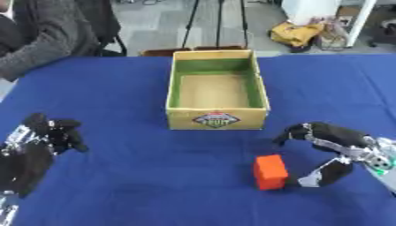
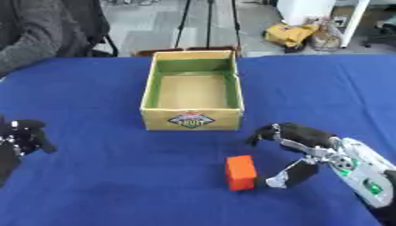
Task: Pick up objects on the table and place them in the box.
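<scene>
Orange block (image 1: 270, 171), blue cloth (image 1: 116, 88), tan box (image 1: 217, 119) w/ green inner walls.

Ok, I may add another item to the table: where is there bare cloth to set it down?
Bare blue tablecloth lies between the left hand and the orange block, also left and right of the open cardboard box. It is crowded at lower right, where the right hand curves beside the block.
</scene>
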Robot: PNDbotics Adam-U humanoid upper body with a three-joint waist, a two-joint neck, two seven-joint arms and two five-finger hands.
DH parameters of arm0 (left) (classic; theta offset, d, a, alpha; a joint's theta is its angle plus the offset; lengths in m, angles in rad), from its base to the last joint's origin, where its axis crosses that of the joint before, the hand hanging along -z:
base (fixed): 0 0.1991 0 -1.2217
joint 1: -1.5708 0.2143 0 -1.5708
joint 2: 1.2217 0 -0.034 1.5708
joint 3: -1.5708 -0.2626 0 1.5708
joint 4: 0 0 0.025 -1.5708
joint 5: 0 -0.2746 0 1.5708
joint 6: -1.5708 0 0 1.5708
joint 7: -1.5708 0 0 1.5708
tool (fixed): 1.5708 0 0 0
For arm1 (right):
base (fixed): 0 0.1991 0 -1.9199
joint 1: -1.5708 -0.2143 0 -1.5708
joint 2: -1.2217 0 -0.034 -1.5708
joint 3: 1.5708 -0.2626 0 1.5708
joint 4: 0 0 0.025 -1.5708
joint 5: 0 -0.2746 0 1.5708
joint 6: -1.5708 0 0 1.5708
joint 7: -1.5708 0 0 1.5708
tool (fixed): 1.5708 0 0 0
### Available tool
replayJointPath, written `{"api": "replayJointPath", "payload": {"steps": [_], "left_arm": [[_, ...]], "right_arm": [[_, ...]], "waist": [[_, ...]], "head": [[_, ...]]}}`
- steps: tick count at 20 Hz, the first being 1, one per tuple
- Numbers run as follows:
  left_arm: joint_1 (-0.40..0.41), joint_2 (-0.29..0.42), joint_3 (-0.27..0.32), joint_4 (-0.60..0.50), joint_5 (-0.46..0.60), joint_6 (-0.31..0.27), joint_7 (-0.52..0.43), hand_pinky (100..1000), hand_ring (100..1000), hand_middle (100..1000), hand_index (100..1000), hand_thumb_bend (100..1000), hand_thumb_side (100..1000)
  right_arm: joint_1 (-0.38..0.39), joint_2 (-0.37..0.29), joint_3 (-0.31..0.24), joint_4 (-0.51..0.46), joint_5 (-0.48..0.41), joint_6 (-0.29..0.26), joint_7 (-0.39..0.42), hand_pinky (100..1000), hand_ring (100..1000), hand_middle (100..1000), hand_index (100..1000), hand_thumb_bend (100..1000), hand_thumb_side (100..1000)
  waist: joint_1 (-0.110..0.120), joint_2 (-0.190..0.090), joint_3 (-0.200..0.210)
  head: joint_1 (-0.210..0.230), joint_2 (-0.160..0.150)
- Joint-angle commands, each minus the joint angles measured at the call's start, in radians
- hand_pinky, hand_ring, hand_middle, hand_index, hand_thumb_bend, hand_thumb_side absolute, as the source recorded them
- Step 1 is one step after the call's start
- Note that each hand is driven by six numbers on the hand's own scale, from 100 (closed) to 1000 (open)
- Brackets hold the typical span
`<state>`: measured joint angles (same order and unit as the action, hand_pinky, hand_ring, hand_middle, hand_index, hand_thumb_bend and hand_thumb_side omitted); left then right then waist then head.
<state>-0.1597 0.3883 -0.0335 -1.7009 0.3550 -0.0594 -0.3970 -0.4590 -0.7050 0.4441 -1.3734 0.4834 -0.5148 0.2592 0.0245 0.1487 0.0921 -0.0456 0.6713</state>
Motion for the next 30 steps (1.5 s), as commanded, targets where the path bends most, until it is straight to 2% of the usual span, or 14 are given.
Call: {"api": "replayJointPath", "payload": {"steps": [1, 8, 14, 24, 28, 30], "left_arm": [[-0.017, 0.013, 0.001, -0.009, 0.003, 0.0, -0.006, 631, 513, 507, 735, 234, 1000], [-0.018, 0.013, 0.0, -0.007, 0.003, 0.003, -0.005, 632, 512, 507, 735, 237, 1000], [-0.021, 0.011, -0.002, -0.006, 0.0, 0.006, -0.005, 632, 512, 507, 734, 237, 1000], [-0.021, 0.012, -0.005, -0.007, 0.003, 0.005, -0.003, 632, 511, 506, 734, 236, 1000], [-0.022, 0.01, -0.007, -0.006, 0.002, 0.007, -0.004, 632, 511, 506, 733, 238, 1000], [-0.022, 0.01, -0.006, -0.006, 0.002, 0.007, -0.003, 632, 511, 506, 733, 238, 1000]], "right_arm": [[-0.023, -0.005, -0.011, 0.024, 0.02, -0.012, -0.002, 796, 777, 678, 862, 519, 494], [-0.034, 0.01, -0.006, 0.054, 0.034, -0.029, 0.009, 798, 785, 695, 868, 528, 528], [-0.038, 0.007, -0.008, 0.052, 0.03, -0.03, 0.021, 807, 809, 719, 881, 555, 616], [-0.061, 0.028, -0.006, 0.072, 0.031, -0.027, 0.026, 812, 820, 725, 881, 556, 617], [-0.068, 0.038, 0.001, 0.07, 0.036, -0.031, 0.029, 808, 800, 698, 875, 552, 606], [-0.068, 0.042, 0.003, 0.072, 0.042, -0.034, 0.031, 791, 764, 655, 861, 545, 587]], "waist": [[-0.001, -0.009, 0.004], [-0.005, -0.011, 0.011], [-0.01, -0.01, 0.009], [-0.005, -0.013, 0.019], [-0.006, -0.013, 0.023], [-0.007, -0.014, 0.025]], "head": [[-0.005, -0.008], [-0.014, -0.015], [-0.018, -0.023], [-0.029, -0.019], [-0.031, -0.02], [-0.031, -0.02]]}}
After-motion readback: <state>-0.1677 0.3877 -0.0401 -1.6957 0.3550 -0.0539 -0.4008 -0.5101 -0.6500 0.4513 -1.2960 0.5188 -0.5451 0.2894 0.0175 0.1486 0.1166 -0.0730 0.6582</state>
